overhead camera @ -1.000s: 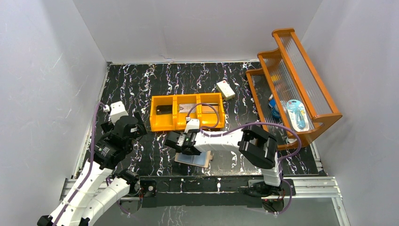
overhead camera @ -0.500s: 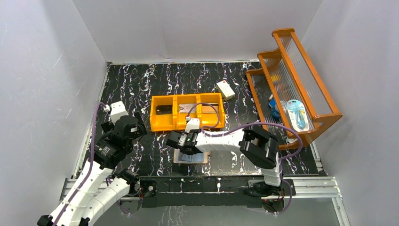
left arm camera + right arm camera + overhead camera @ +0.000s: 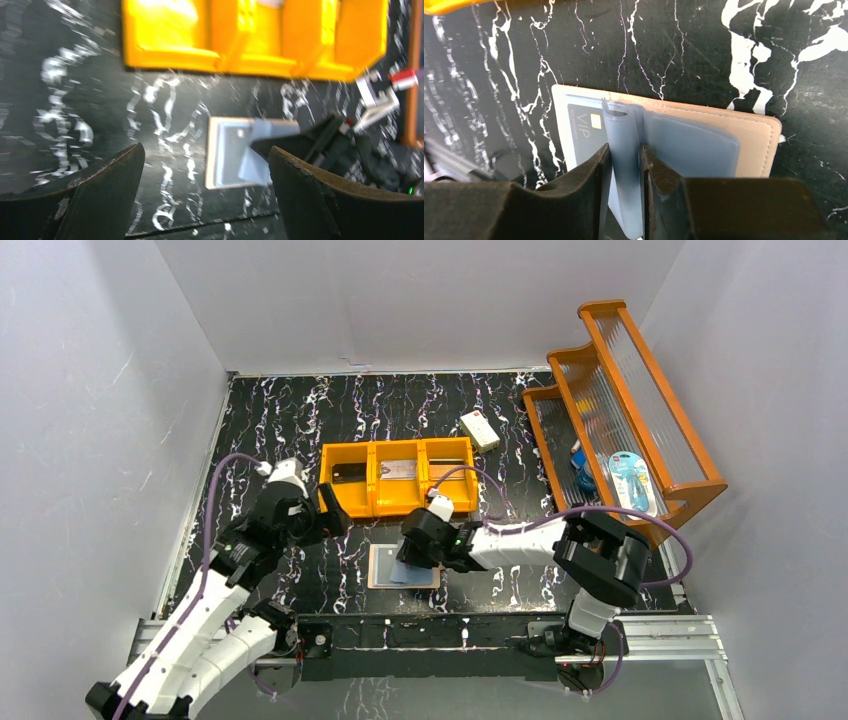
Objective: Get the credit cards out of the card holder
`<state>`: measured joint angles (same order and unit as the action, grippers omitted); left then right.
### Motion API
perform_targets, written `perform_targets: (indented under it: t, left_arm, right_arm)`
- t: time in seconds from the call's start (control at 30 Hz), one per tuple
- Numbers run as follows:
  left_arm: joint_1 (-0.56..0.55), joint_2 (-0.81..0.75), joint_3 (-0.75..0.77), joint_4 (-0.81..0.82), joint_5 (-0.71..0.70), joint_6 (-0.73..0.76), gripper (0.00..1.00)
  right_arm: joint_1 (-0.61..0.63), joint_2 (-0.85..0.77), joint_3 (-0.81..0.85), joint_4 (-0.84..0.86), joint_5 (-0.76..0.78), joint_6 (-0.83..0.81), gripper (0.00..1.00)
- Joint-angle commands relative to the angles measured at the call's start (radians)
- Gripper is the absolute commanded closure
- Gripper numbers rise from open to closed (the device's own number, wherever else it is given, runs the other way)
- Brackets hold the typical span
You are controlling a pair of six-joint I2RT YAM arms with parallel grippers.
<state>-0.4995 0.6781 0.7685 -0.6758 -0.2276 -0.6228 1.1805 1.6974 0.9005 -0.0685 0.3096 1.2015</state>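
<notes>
Where the card holder point(image 3: 404, 567) lies: open on the desk point(image 3: 280, 420), near the orange bin point(image 3: 395, 508)
Right pincer point(image 3: 624, 160): narrow, nipping its blue-grey pocket leaf point(image 3: 624, 130) upright; dark credit card point(image 3: 584, 130) tucked beside
Left pincer point(image 3: 206, 150): wide, above the desk

The left gripper point(image 3: 326, 523) has swung in from the left to the near-left corner of the orange bin point(image 3: 395, 508). The right gripper point(image 3: 626, 150) has stayed at the card holder point(image 3: 383, 565), which now lies square to the counter edge. Its jaws have narrowed onto a blue-grey pocket leaf point(image 3: 624, 135).
</notes>
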Motion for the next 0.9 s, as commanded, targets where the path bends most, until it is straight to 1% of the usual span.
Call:
perform_targets:
  t: [0.0,0.07,0.2,0.27,0.33,0.47,0.5,0.57,0.7,0.87]
  left_arm:
    - [-0.002,0.067,-0.077,0.125,0.397,-0.055,0.09]
    - [-0.002,0.098,-0.106,0.166,0.483,-0.057,0.12]
    - [-0.003,0.155,-0.156,0.244,0.599,-0.052,0.14]
    - [-0.005,0.197,-0.178,0.28,0.653,-0.058,0.16]
    - [-0.006,0.219,-0.19,0.289,0.665,-0.061,0.19]
    - [-0.008,0.221,-0.217,0.344,0.669,-0.074,0.2]
    - [-0.008,0.234,-0.222,0.367,0.687,-0.077,0.2]
    - [-0.012,0.276,-0.22,0.391,0.711,-0.076,0.24]
    - [-0.036,0.332,-0.209,0.407,0.715,-0.06,0.28]
    - [-0.077,0.394,-0.211,0.437,0.714,-0.036,0.28]
  right_arm:
    - [-0.03,-0.042,-0.136,0.247,-0.171,0.053,0.64]
    - [-0.037,-0.045,-0.147,0.244,-0.172,0.065,0.64]
    - [-0.059,-0.043,-0.14,0.172,-0.187,0.1,0.61]
    - [-0.071,-0.042,-0.15,0.165,-0.2,0.114,0.61]
    - [-0.075,-0.045,-0.17,0.182,-0.209,0.127,0.61]
    - [-0.083,-0.051,-0.194,0.217,-0.231,0.137,0.61]
    - [-0.085,-0.051,-0.199,0.226,-0.236,0.142,0.61]
    - [-0.09,-0.052,-0.21,0.237,-0.244,0.151,0.61]
    - [-0.104,-0.06,-0.244,0.281,-0.268,0.176,0.61]
    - [-0.121,-0.074,-0.278,0.307,-0.28,0.194,0.62]
